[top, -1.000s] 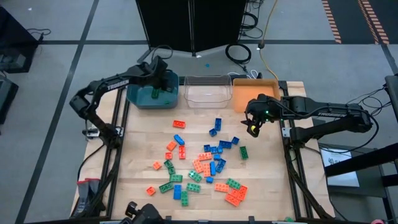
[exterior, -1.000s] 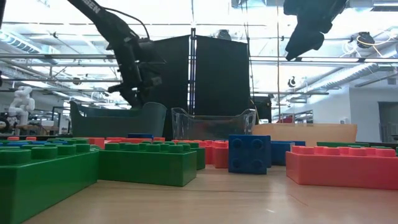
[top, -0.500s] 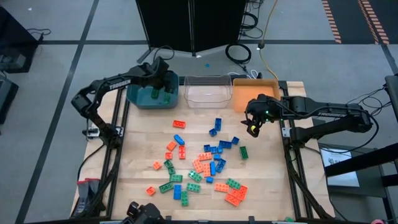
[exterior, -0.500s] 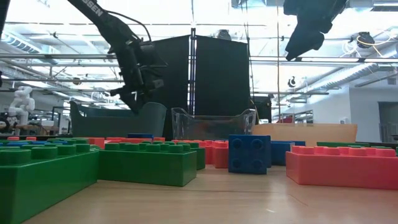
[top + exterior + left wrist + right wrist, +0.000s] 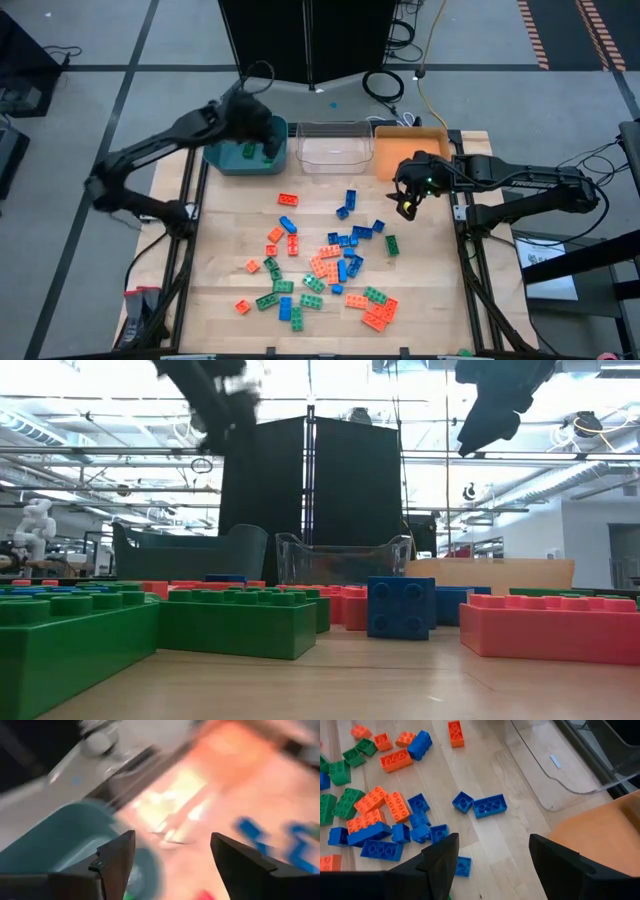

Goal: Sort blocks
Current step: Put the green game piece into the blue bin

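Several dozen small studded blocks [image 5: 330,265] in green, blue and orange-red lie scattered on the wooden table; they fill the foreground of the low view [image 5: 400,605]. Two green blocks [image 5: 257,152] lie inside the teal bin [image 5: 225,157]. My left gripper [image 5: 262,128] is high above that bin, open and holding nothing; it is blurred near the top of the low view [image 5: 222,395] and the scene behind its fingers is blurred in its own wrist view [image 5: 172,836]. My right gripper [image 5: 405,205] hangs open over the table's right part, above the blue blocks [image 5: 482,805], and shows high in the low view [image 5: 480,432].
Three bins stand in a row along the far edge: teal, clear [image 5: 333,150] and orange [image 5: 400,150]. The orange bin's corner [image 5: 600,835] and the clear bin [image 5: 560,765] are close beyond my right gripper. Bare wood lies between the bins and the pile.
My left gripper has risen quickly from just above the teal bin's rim to well above it, and its arm has swung toward the table's left. My right arm has kept still. The blocks on the table have not moved.
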Robot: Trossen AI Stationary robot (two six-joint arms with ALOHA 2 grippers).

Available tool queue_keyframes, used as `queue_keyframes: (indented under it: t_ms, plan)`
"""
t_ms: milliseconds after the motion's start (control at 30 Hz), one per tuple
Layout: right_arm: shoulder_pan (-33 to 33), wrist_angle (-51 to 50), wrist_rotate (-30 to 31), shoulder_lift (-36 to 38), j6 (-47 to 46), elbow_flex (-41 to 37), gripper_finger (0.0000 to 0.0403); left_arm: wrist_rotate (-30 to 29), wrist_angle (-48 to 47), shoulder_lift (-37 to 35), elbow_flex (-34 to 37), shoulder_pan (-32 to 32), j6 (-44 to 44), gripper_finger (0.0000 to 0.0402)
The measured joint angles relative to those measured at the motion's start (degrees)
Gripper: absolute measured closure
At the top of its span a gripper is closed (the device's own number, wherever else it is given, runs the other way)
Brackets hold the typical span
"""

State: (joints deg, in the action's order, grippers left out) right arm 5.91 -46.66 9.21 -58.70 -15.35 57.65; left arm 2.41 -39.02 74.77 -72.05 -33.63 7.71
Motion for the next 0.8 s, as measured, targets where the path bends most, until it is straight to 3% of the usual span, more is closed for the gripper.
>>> queue_keyframes:
  t_ms: [167,433,600,800]
  plan:
    - [0.00,2.89,0.00,0.00,1.15,0.00,0.0163,0.76,-8.10,-8.29,-0.16,14.37,1.52,0.0144]
    - [0.00,3.06,0.00,0.00,1.70,0.00,0.0163,-7.40,-17.60,-7.65,2.83,35.62,23.01,0.0144]
    - [0.00,3.06,-0.02,0.00,1.70,0.00,0.0163,-11.20,-17.53,-3.77,8.31,42.11,38.55,0.0144]
    - [0.00,2.76,-0.04,0.00,1.70,0.00,0.0163,-10.83,-15.61,2.77,13.05,46.72,54.53,0.0144]
